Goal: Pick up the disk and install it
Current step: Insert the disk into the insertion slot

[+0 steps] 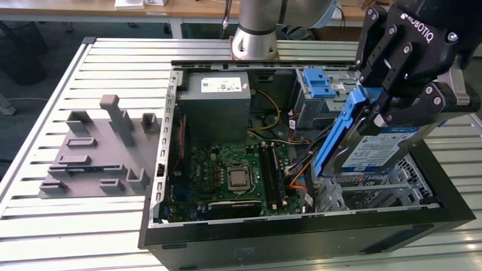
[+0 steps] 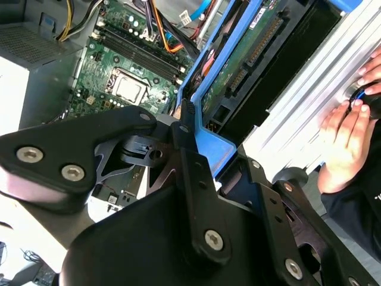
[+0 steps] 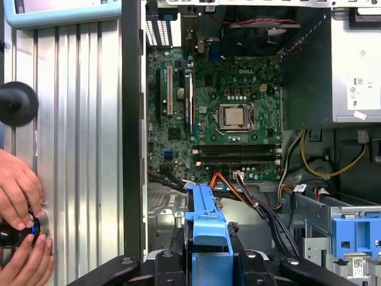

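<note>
The pincer (image 1: 403, 113) holds the disk (image 1: 374, 151) tight; the disk hangs under it, tilted, long side pointing down into the computer box (image 1: 301, 237).

Arm (image 1: 256, 28): grey column at top centre of exterior view. Gripper (image 1: 403, 116): upper right of frame, black, angled downward, fingers (image 1: 437, 101) clamped on the disk (image 1: 376, 152), held tilted.
</note>
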`<state>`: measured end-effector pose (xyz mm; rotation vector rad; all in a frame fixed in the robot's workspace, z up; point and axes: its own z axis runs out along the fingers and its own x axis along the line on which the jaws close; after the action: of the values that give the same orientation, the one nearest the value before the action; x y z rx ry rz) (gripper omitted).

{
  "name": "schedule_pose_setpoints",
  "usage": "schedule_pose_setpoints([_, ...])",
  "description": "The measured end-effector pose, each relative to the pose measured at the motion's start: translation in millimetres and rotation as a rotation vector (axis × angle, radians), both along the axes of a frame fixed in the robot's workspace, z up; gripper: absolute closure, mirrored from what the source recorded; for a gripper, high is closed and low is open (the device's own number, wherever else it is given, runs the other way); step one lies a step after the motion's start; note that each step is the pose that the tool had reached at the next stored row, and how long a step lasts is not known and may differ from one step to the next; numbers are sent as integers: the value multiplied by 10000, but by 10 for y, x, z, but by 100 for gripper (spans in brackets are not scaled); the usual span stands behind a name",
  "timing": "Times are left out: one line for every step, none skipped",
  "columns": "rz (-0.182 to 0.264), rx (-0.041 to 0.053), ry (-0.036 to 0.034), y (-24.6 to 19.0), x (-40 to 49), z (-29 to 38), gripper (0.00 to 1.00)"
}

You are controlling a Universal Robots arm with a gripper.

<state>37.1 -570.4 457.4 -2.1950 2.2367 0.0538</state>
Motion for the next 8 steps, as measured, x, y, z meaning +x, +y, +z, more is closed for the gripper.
schedule_pose_setpoints([0,2,0,-2,11,-5,64])
schedule_pose_setpoints([-1,1,0,-3,24,-9,64])
schedule_pose_setpoints([-1,1,0,-3,37,-13,64])
schedule_pose_setpoints([0,0,0,-3,53,-18,64])
schedule_pose_setpoints([0,0,0,-4,66,-23,64])
schedule_pose_setpoints([0,0,0,-4,78,-29,64])
schedule_pose_setpoints([0,0,0,-4,89,-35,64])
schedule_pose_setpoints([-1,0,0,-4,101,-42,64])
